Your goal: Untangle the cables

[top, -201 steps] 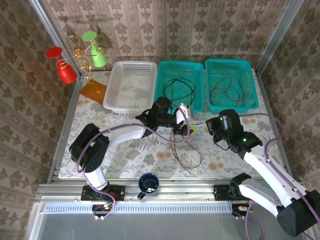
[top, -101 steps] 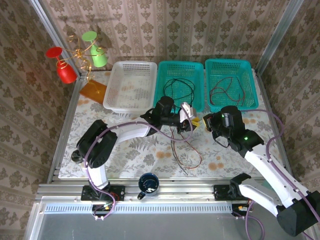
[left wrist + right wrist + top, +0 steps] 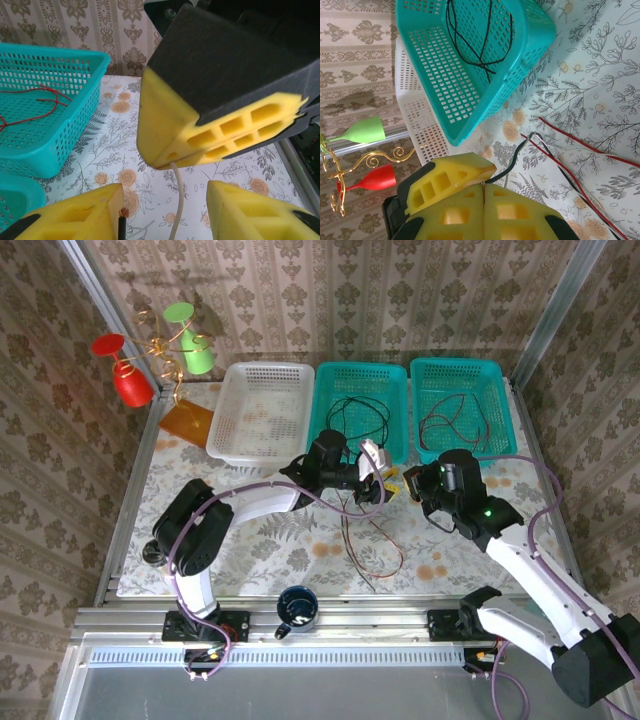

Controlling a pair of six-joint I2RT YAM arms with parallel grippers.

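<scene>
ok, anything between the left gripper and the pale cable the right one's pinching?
Nothing visible. The right gripper is shut on the pale cable, which hangs straight into the gap of the open left gripper. A black cable ends beside one finger, not across the path.

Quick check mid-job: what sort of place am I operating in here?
Probably a staged robot test cell, not a real home: aluminium frame rails, wallpaper panels boxing in the table, and three sorting baskets lined up at the back.
</scene>
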